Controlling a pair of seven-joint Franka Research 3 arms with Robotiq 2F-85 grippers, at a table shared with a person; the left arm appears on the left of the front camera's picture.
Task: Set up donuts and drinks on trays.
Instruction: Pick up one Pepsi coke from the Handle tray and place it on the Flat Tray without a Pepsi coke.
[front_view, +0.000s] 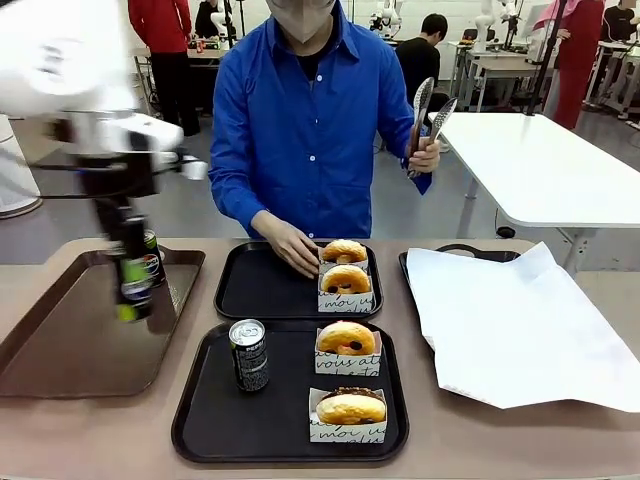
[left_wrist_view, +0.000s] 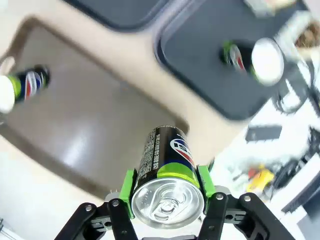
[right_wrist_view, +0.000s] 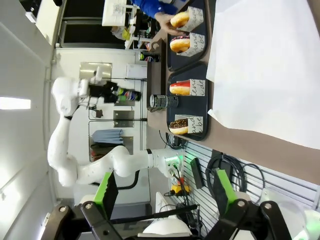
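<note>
Front view: left gripper (front_view: 132, 300) hangs above the brown tray (front_view: 60, 340), blurred, clamped on a can (front_view: 134, 285) held upright and clear of the tray floor. A second can (front_view: 152, 256) shows just behind it on the same tray. Near black tray (front_view: 200, 420) carries an upright can (front_view: 249, 354) at its left and two sleeved donuts at its right, one glazed (front_view: 346, 338) and one chocolate-topped (front_view: 351, 406). Far black tray (front_view: 250, 290) holds two more sleeved donuts (front_view: 345, 268) at its right end; the person's hand (front_view: 290, 246) rests on that tray, touching the sleeves. The person's other hand (front_view: 424, 155) holds metal tongs (front_view: 428, 112) raised. Tray with white paper (front_view: 520, 330) sits at right.

Left wrist view: green pads (left_wrist_view: 128, 186) press both sides of the held can (left_wrist_view: 167, 175), silver top toward the camera. Below it lie the brown tray (left_wrist_view: 90, 135) with another can (left_wrist_view: 25, 85) at its far end, and a black tray (left_wrist_view: 200, 75) with a standing can (left_wrist_view: 255, 57).

Right wrist view: right gripper (right_wrist_view: 162, 200) has its fingers (right_wrist_view: 106, 192) spread wide apart with nothing between them, well away from the table. Farther off, the table stands sideways: paper (right_wrist_view: 270, 65), four sleeved donuts (right_wrist_view: 181, 88) on the black trays, a can (right_wrist_view: 161, 102), and the left arm with its can (right_wrist_view: 127, 95).
</note>
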